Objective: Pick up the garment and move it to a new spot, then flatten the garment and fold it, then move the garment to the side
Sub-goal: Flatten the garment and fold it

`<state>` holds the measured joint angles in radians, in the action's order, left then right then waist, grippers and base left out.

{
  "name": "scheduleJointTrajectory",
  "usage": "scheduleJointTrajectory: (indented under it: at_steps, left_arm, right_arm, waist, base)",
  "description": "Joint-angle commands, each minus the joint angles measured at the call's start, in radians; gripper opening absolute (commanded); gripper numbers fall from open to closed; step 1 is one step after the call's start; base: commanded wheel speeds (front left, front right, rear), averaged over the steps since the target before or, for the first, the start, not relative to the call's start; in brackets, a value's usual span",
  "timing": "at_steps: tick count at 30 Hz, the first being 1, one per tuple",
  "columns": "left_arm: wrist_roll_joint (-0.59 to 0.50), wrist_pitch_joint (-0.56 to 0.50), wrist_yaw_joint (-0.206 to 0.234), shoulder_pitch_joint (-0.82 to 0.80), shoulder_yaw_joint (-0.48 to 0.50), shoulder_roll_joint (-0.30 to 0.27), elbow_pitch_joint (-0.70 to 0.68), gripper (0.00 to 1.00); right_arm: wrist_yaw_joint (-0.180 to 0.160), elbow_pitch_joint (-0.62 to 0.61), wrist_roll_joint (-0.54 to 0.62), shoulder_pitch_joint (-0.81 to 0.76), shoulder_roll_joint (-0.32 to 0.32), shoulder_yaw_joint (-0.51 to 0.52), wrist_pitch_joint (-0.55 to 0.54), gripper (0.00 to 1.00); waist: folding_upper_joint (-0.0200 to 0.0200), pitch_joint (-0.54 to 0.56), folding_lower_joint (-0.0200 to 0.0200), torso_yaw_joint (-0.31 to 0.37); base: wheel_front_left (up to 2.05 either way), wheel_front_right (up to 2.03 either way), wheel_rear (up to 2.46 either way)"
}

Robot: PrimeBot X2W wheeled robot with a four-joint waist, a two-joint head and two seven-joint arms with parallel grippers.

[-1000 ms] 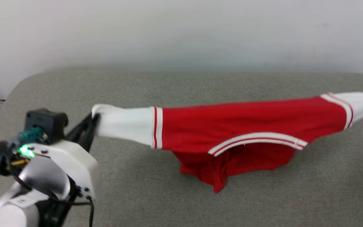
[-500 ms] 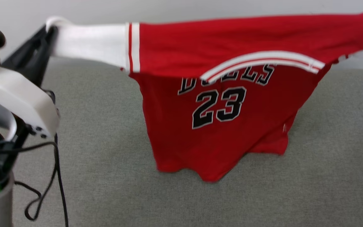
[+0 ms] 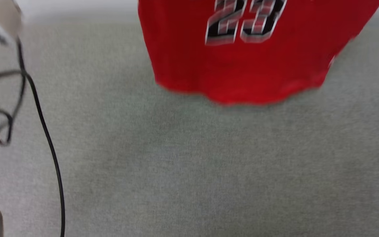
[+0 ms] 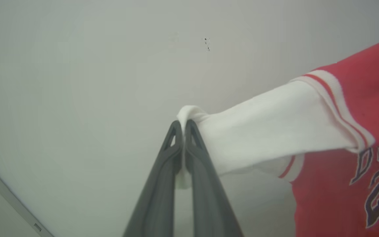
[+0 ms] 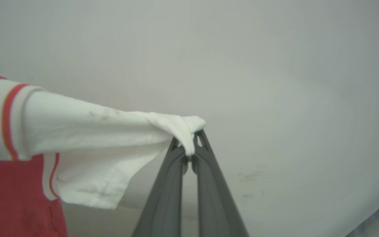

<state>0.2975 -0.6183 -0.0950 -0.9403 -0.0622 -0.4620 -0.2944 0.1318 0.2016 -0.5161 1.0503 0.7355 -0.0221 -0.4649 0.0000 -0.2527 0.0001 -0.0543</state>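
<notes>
Garment (image 3: pixel 242 65) held aloft, hem low over grey cushion (image 3: pixel 189 171). It is stretched wide by sleeve tips, likely so body hangs smooth for laying flat. Left gripper (image 4: pixel 183 125) pinched shut on one white sleeve end, right gripper (image 5: pixel 189 144) likewise on other.

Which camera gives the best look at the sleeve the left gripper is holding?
Left wrist view: the white sleeve runs sharp from the left gripper to the striped trim. Head view gives the shirt, red body blurred; right wrist view, the opposite sleeve.
</notes>
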Motion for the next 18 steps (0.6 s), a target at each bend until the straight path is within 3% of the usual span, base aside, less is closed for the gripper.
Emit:
scheduleJointTrajectory:
  at_steps: [1, 7, 18]
  left_arm:
    - [-0.02, 0.021, 0.002, -0.052, -0.007, -0.004, 0.029, 0.0]
    - [-0.111, 0.166, -0.001, -0.294, -0.056, 0.012, 0.202, 0.0]
    - [-0.216, 0.498, 0.054, -0.61, -0.11, 0.082, 0.525, 0.0]
  right_arm:
    - [-0.002, 0.021, 0.002, 0.057, 0.008, 0.012, 0.018, 0.0]
    - [-0.002, 0.13, 0.071, 0.263, 0.043, -0.038, 0.146, 0.0]
    - [-0.002, 0.38, 0.173, 0.582, -0.014, -0.112, 0.343, 0.0]
  waist:
    - [0.0, -0.105, -0.0001, -0.02]
    - [0.0, -0.238, -0.0001, -0.043]
    - [0.0, -0.366, -0.0001, -0.071]
  base:
    - [0.0, 0.0, 0.0]
    - [0.0, 0.0, 0.0]
    - [0.0, 0.0, 0.0]
